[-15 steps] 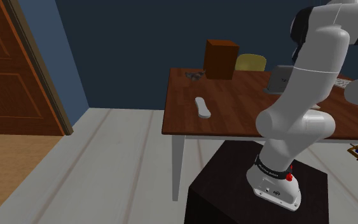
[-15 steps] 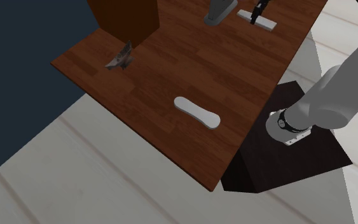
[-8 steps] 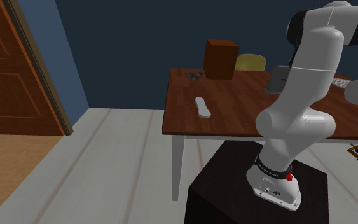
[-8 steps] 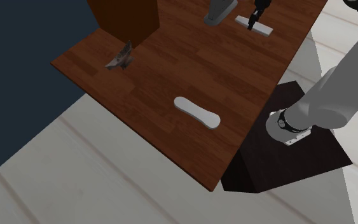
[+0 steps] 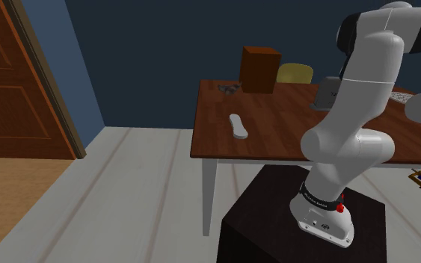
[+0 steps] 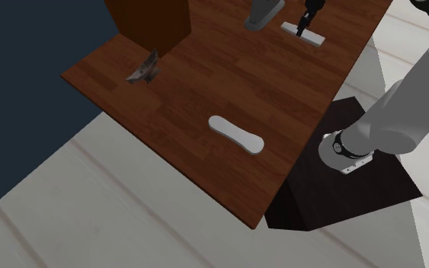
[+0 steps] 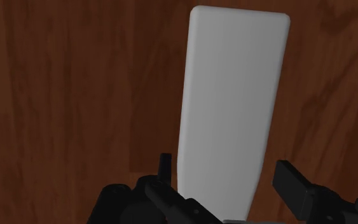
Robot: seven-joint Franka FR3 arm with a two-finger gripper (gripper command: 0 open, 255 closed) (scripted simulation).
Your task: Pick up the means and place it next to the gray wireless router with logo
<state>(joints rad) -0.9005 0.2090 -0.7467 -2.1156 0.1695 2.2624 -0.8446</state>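
As the gripper (image 7: 225,167) straddles the pale grey slab (image 7: 231,108) with fingers spread, seemingly without touching, it lies flat on the table (image 6: 281,84), just right of the grey router (image 6: 264,14) in the second exterior view.

Bare table (image 6: 228,68) lies open between router (image 6: 262,14) and brown box (image 6: 148,19).

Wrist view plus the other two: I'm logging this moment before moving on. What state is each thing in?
Router: standing on the table.
Slab: flat on the table beside the router, not held.
Hand: open, fingers either side of the slab, not touching.
White bar: flat, alone near a corner of the table.
Box: upright at the table's edge.
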